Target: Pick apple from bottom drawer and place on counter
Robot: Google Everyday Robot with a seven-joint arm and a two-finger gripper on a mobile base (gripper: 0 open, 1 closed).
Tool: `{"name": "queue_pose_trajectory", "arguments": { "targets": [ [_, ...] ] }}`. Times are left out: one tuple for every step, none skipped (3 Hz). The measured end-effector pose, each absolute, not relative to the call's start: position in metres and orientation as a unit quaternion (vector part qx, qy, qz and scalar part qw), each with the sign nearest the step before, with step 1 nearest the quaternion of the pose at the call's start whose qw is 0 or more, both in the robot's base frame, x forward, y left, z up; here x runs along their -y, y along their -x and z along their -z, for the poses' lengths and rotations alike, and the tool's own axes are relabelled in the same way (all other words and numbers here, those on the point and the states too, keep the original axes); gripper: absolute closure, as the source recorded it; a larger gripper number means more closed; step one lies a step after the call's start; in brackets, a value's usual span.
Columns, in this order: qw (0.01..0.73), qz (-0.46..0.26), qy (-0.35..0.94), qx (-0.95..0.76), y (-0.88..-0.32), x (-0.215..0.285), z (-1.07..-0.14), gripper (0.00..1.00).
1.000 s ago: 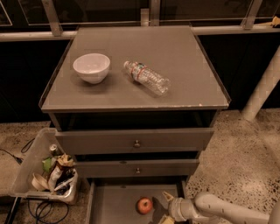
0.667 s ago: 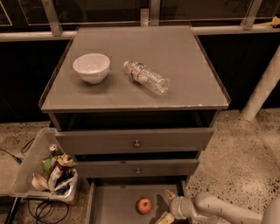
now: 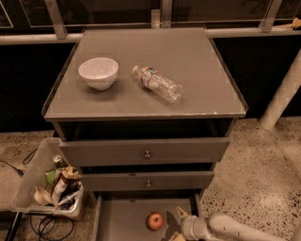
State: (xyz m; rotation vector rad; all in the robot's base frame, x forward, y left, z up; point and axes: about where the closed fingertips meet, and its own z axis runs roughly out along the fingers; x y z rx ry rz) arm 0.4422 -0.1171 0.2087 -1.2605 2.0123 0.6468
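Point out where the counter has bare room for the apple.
Free on the counter: the front strip, the right side beyond the bottle, and the back behind the white bowl. Crowded: mid-left, where bowl and bottle lie. The gripper sits open over the bottom drawer beside the apple.

- This looks like a lab-style indoor test space, not a home: a grey drawer cabinet (image 3: 188, 149) stands alone on a speckled stone floor (image 3: 254, 179).
- Behind the cabinet run a metal rail (image 3: 28, 38) and dark glass panels (image 3: 108, 12). To its right leans a white post (image 3: 283, 94).
- Left of the cabinet, a clear plastic bin (image 3: 30, 183) of mixed clutter sits by loose cables (image 3: 44, 228).
- The robot's gripper (image 3: 176, 225), fingers apart, reaches into the cabinet's bottom drawer (image 3: 122, 219).
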Motion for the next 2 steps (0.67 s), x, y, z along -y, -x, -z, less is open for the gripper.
{"name": "queue_pose_trajectory", "arguments": {
  "targets": [
    [0.368, -0.240, 0.491, -0.752, -0.447, 0.106, -0.202, 0.00],
    [0.393, -0.230, 0.497, -0.739, -0.459, 0.095, -0.195, 0.00]
  ]
}}
